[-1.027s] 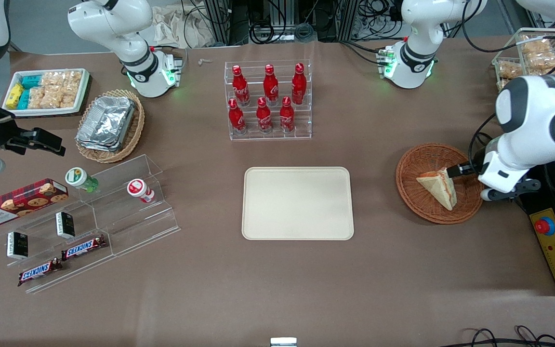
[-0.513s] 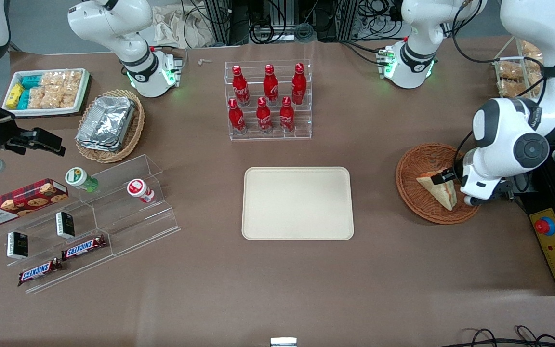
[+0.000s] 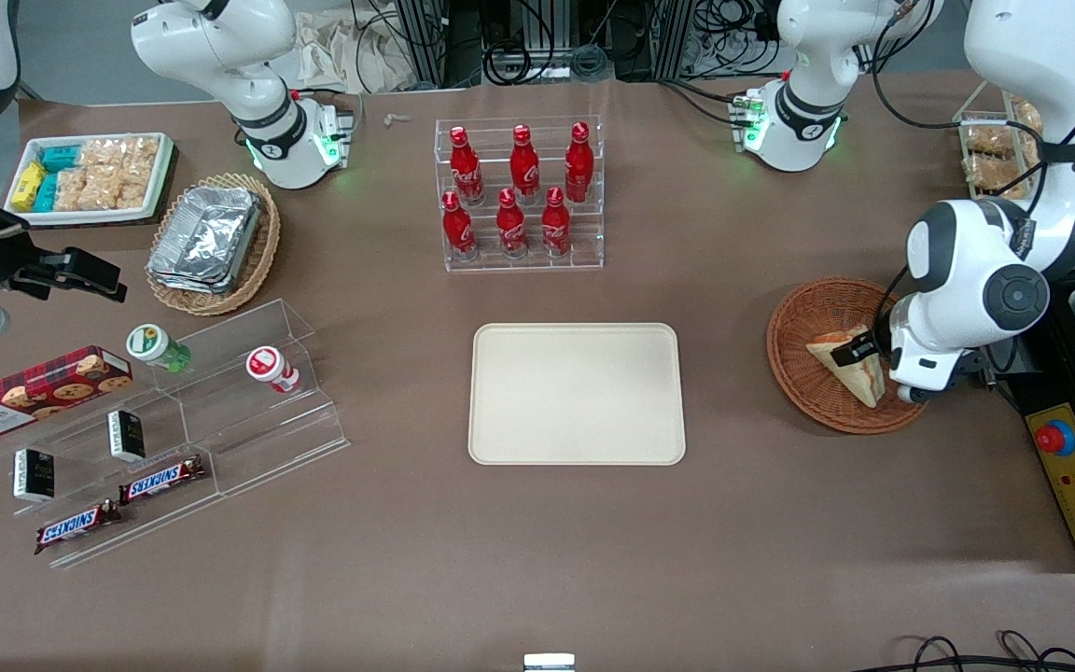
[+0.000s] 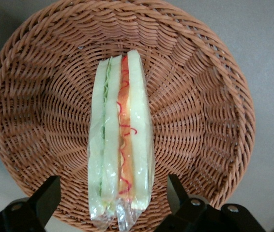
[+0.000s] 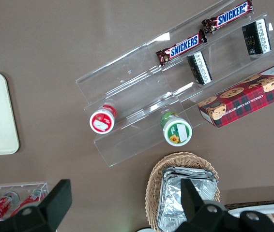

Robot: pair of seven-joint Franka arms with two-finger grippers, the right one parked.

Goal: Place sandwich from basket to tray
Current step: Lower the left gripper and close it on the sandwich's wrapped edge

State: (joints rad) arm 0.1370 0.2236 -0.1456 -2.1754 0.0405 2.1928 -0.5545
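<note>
Toward the working arm's end of the table, at about 3 o'clock from the cream tray (image 3: 578, 393) | wrapped sandwich (image 4: 121, 145) lies on edge in the reddish wicker basket (image 4: 205, 121) | left gripper (image 4: 113, 200) low over it, fingers (image 4: 47, 195) spread wide, one each side of the wedge, gripping nothing.
</note>
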